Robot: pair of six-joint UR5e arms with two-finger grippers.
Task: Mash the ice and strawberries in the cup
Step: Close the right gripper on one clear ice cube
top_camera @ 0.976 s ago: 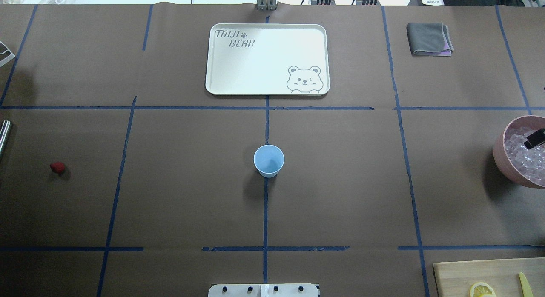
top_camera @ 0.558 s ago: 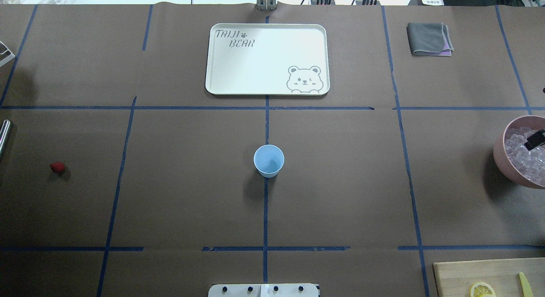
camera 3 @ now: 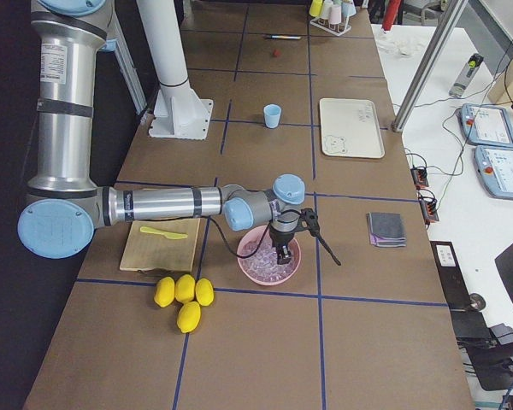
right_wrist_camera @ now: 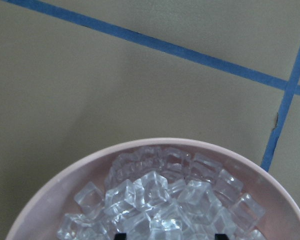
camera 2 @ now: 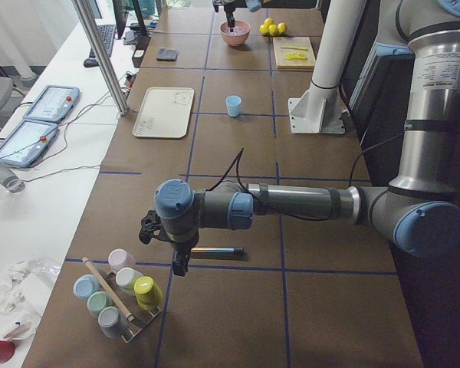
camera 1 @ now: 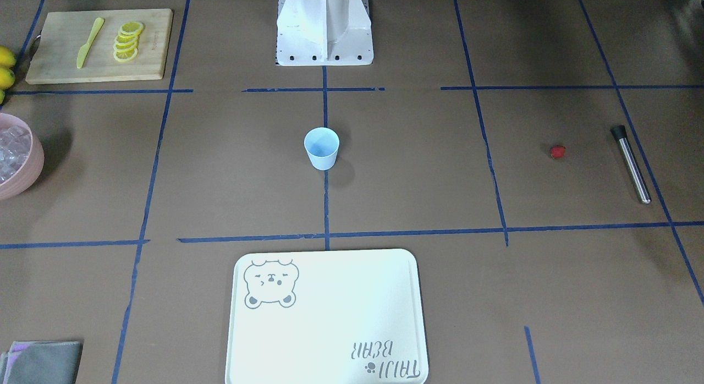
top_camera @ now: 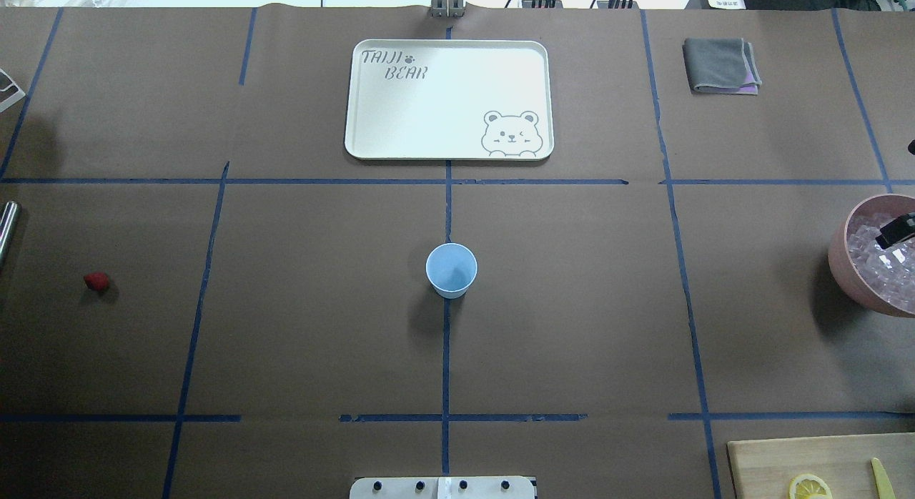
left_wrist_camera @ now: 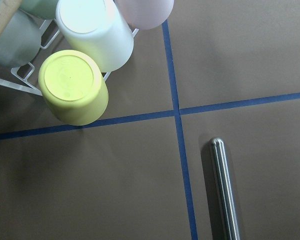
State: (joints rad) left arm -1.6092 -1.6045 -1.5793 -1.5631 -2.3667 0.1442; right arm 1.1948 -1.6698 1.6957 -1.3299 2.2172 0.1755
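The pale-blue cup (top_camera: pixel 451 270) stands upright at the table's middle and looks empty; it also shows in the front view (camera 1: pixel 321 147). The red strawberry (top_camera: pixel 96 282) lies alone on the paper at the far left. The ice (right_wrist_camera: pixel 160 200) fills a pink bowl (top_camera: pixel 838 259) at the right edge. My right gripper (right_wrist_camera: pixel 170 236) is open, its two tips apart just over the ice, and one black fingertip (top_camera: pixel 897 231) shows over the bowl. My left gripper (camera 2: pixel 180 264) hangs beside a steel muddler (camera 2: pixel 215 250); I cannot tell whether it is open or shut.
A white bear tray (top_camera: pixel 449 99) lies beyond the cup. A grey cloth (top_camera: pixel 720 65) is at the far right. A cutting board (camera 1: pixel 99 45) holds lemon slices and a yellow knife. Whole lemons (camera 3: pixel 181 299) lie near the bowl. A rack of coloured cups (left_wrist_camera: pixel 75 60) stands by the muddler (left_wrist_camera: pixel 225 195).
The right fingertip over the pink bowl has shifted slightly. The cup, the strawberry and the tray have not moved.
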